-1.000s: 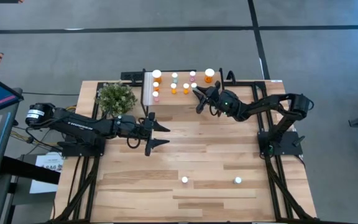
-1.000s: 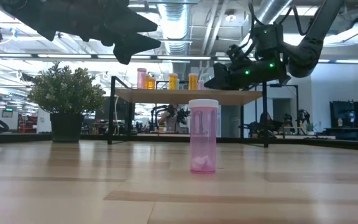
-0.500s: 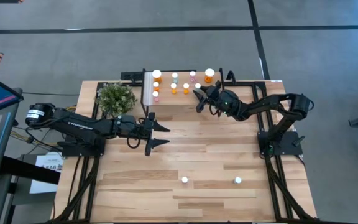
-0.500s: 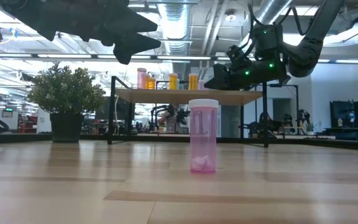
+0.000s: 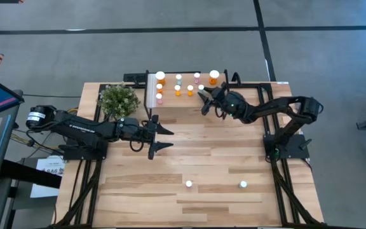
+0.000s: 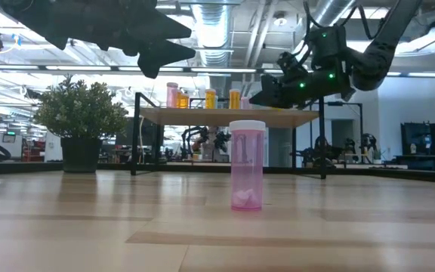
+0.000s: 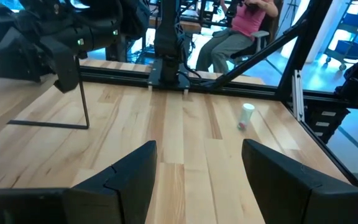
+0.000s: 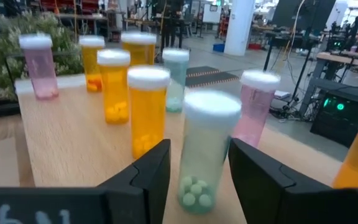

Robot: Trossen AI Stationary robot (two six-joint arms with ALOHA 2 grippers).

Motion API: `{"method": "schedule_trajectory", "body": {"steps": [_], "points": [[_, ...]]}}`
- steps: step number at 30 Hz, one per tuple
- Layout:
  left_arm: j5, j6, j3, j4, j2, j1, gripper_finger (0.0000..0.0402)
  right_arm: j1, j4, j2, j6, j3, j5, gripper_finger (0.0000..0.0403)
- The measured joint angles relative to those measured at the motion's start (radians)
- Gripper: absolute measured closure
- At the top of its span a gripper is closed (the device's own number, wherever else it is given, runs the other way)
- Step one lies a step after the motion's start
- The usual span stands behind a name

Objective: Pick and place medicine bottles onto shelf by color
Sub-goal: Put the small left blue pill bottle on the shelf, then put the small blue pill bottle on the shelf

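Note:
The shelf [image 5: 176,100] stands at the table's far middle with several orange, pink and pale green bottles upright on it. My right gripper [image 5: 202,103] is open at the shelf's right part. In the right wrist view its fingers [image 8: 151,171] stand on either side of an upright pale green bottle [image 8: 207,155] without plainly touching it. My left gripper [image 5: 170,138] is open and empty above the table's middle. Two bottles stand on the near part of the table: a pink one [image 5: 189,184], also in the low view [image 6: 247,165], and another [image 5: 243,184].
A potted plant [image 5: 118,98] stands left of the shelf. Orange bottles [image 8: 146,109] and pink bottles [image 8: 253,106] stand close around the green one. The right arm's base [image 5: 286,143] is at the table's right edge. A person sits beyond the table [image 7: 241,25].
My right gripper has risen a little and drawn slightly back toward the table's right edge, at the shelf.

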Motion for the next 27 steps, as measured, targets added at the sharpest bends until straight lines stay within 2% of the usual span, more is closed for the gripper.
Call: {"method": "schedule_trajectory", "body": {"steps": [20,27], "points": [[0.01,0.0,0.0,0.0,0.0,0.0,0.0177,0.0,-0.04,-0.114,-0.001,0.0,0.0,0.0208],[0.01,0.0,0.0,0.0,0.0,0.0,0.0177,0.051,-0.066,-0.234,-0.066,0.001,-0.001,0.0208]]}}
